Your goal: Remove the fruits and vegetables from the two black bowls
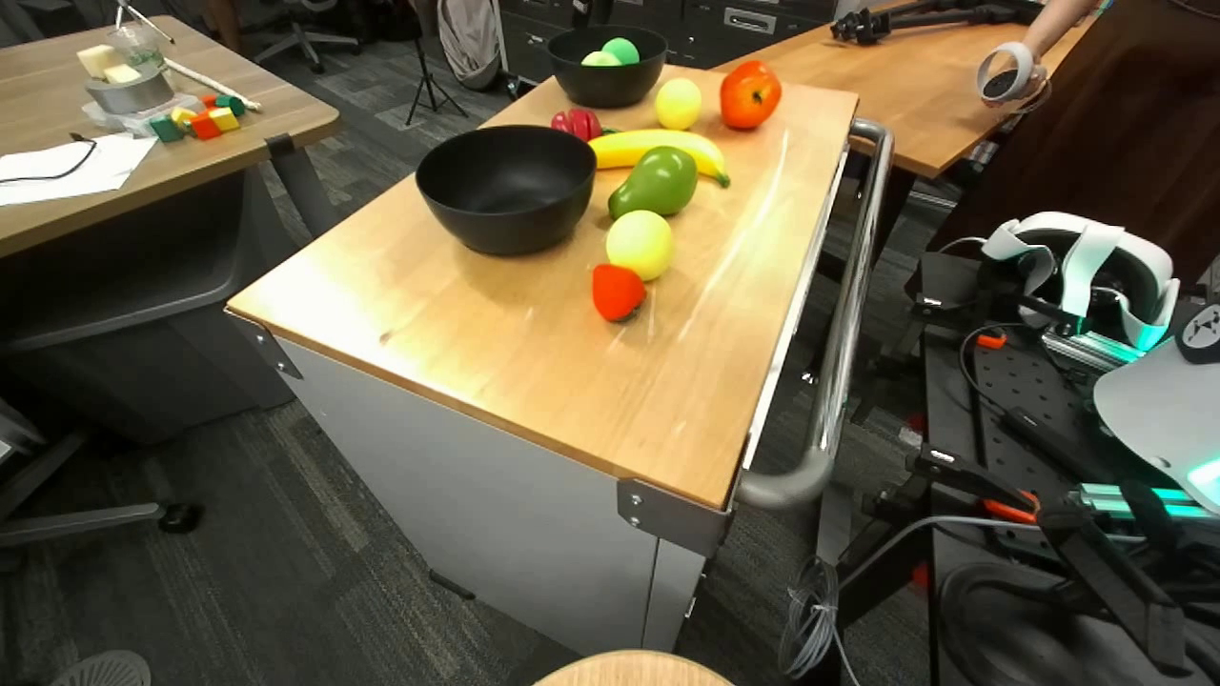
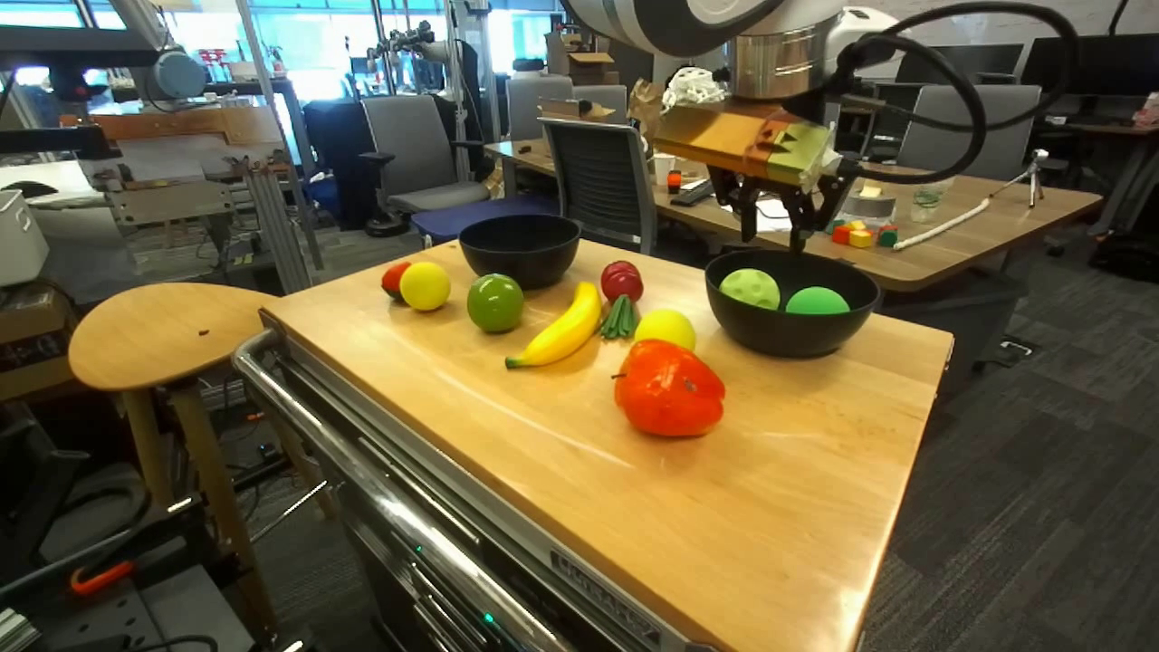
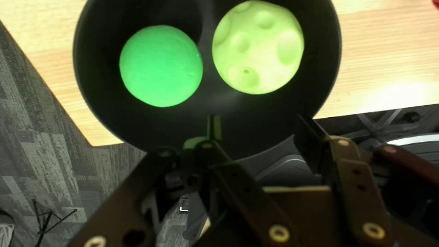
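Note:
A black bowl (image 2: 788, 337) holds a green ball (image 2: 817, 301) and a dimpled light green ball (image 2: 750, 289). In the wrist view the green ball (image 3: 161, 66) and the dimpled ball (image 3: 258, 47) sit side by side in that bowl (image 3: 99, 51). My gripper (image 2: 772, 240) is above the bowl's far side. Its fingers (image 3: 260, 132) are spread with nothing between them, apart from both balls. A second black bowl (image 1: 505, 186) looks empty inside in an exterior view. My gripper is only just seen at the top edge of that exterior view.
On the wooden cart top (image 2: 779, 507) lie a red-orange pepper (image 2: 670, 389), two yellow balls (image 2: 665, 330) (image 2: 425, 286), a banana (image 2: 561, 328), a dark red radish (image 2: 622, 282), a green pear-shaped fruit (image 1: 656, 181) and a red strawberry-like piece (image 1: 618, 292). A metal handle (image 1: 858, 314) runs along one edge.

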### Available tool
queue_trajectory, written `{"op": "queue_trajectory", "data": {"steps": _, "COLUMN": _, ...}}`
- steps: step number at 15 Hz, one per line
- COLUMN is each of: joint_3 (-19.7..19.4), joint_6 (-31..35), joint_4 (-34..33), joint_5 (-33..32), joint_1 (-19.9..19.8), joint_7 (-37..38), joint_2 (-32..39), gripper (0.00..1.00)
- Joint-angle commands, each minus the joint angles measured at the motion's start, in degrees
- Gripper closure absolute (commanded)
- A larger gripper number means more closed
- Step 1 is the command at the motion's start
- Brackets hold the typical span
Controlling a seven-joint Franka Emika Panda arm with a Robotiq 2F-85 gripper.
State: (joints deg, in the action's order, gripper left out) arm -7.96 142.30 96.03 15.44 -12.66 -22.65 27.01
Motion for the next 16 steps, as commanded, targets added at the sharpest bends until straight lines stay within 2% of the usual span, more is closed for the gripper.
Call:
{"op": "queue_trajectory", "data": {"steps": 1, "joint_3": 1.13, "joint_6": 0.11, "joint_4": -4.93, "joint_5": -3.53, "joint_1": -1.24, "joint_7": 5.26, "joint_2": 3.64, "gripper": 0.27}}
{"op": "queue_trajectory", "data": {"steps": 3, "joint_3": 1.12, "joint_6": 0.01, "joint_4": -5.77, "joint_5": -4.88, "joint_1": -1.14, "joint_7": 6.92, "joint_2": 4.63, "gripper": 0.30}}
{"op": "queue_trajectory", "data": {"steps": 4, "joint_3": 1.11, "joint_6": 0.14, "joint_4": -5.98, "joint_5": -5.70, "joint_1": -1.00, "joint_7": 7.51, "joint_2": 5.06, "gripper": 0.28}}
{"op": "queue_trajectory", "data": {"steps": 9, "joint_3": 0.89, "joint_6": 1.13, "joint_4": -6.19, "joint_5": -9.89, "joint_1": -0.38, "joint_7": 9.33, "joint_2": 7.08, "gripper": 0.36}}
{"op": "queue_trajectory", "data": {"steps": 16, "joint_3": 0.86, "joint_6": 2.54, "joint_4": -4.46, "joint_5": -15.02, "joint_1": 0.40, "joint_7": 9.69, "joint_2": 8.54, "gripper": 0.31}}
